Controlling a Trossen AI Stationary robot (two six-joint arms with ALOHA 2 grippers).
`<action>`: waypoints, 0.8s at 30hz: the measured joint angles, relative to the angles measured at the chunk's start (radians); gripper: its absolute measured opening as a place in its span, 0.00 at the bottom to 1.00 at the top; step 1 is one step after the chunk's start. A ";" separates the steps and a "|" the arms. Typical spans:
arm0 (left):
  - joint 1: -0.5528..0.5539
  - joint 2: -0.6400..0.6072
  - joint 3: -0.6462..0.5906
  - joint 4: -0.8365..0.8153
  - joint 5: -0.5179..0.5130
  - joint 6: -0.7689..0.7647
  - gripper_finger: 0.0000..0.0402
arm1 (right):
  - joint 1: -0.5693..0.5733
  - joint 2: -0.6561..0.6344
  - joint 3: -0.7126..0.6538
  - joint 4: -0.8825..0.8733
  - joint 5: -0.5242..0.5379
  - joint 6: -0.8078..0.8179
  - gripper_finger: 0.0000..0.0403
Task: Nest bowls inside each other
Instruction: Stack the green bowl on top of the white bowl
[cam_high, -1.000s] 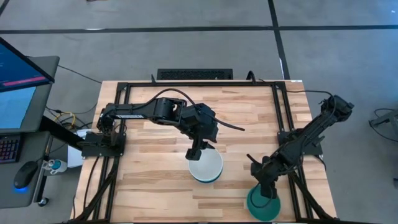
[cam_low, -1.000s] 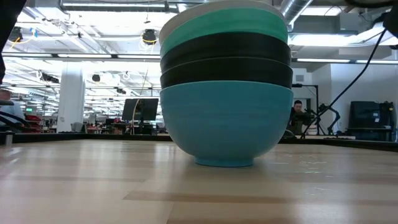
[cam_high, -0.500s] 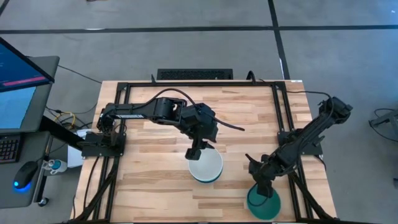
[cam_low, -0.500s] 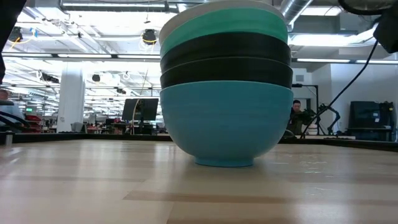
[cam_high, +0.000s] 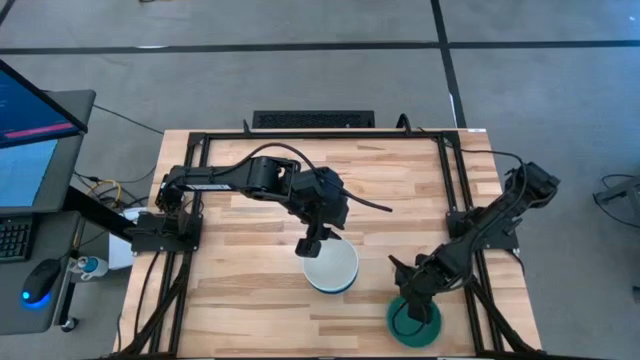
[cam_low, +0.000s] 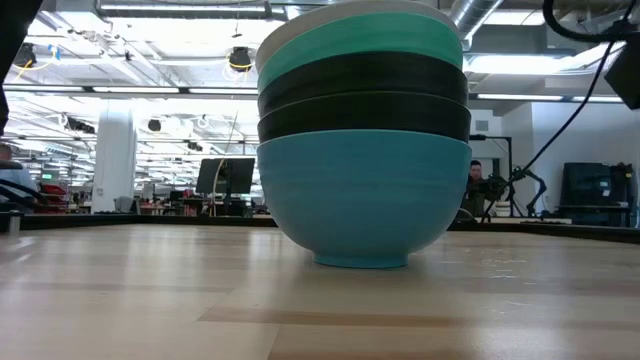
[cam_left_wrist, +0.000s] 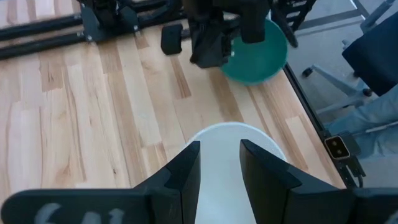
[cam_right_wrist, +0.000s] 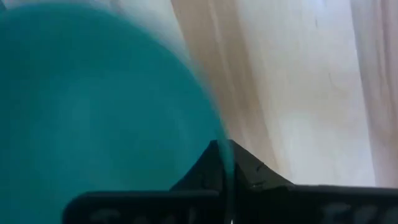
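While the stack (cam_low: 363, 130) fills the low view, only its outer walls show there: a light blue bowl (cam_low: 363, 200) on the bottom, two black bowls (cam_low: 364, 95) above it, a teal green one next, and a sliver of white rim on top.

- Stack — seen from above as a white bowl (cam_high: 330, 266) ringed in blue, near the table's (cam_high: 250, 290) middle. Mouths face up, axis upright. Smooth, round, plastic-looking walls. How many bowls it holds can be counted only by the bands in the low view.
- Left gripper (cam_high: 312, 244) — at the stack's far rim. In the left wrist view its fingers (cam_left_wrist: 186, 174) stand slightly apart with the white bowl (cam_left_wrist: 230, 163) between and beyond them; whether they touch the rim cannot be told.
- Teal bowl (cam_high: 413, 320) — at the table's near right edge, mouth up, partly covered by the right arm.
- Right gripper (cam_high: 412, 306) — closed on that bowl's rim; the right wrist view shows a dark finger (cam_right_wrist: 211, 171) pressed against the blurred teal wall (cam_right_wrist: 106, 106).
- Table — pale wood planks inside a black frame (cam_high: 450, 180).
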 joint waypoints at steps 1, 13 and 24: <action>0.000 0.000 0.000 -0.007 0.000 -0.004 0.26 | 0.000 -0.005 0.000 0.004 0.004 0.004 0.05; 0.000 -0.052 0.000 -0.091 -0.090 -0.039 0.25 | -0.036 -0.016 0.133 -0.190 0.099 -0.073 0.02; 0.000 -0.130 0.000 -0.143 -0.134 -0.050 0.18 | -0.180 -0.060 0.437 -0.484 0.254 -0.146 0.02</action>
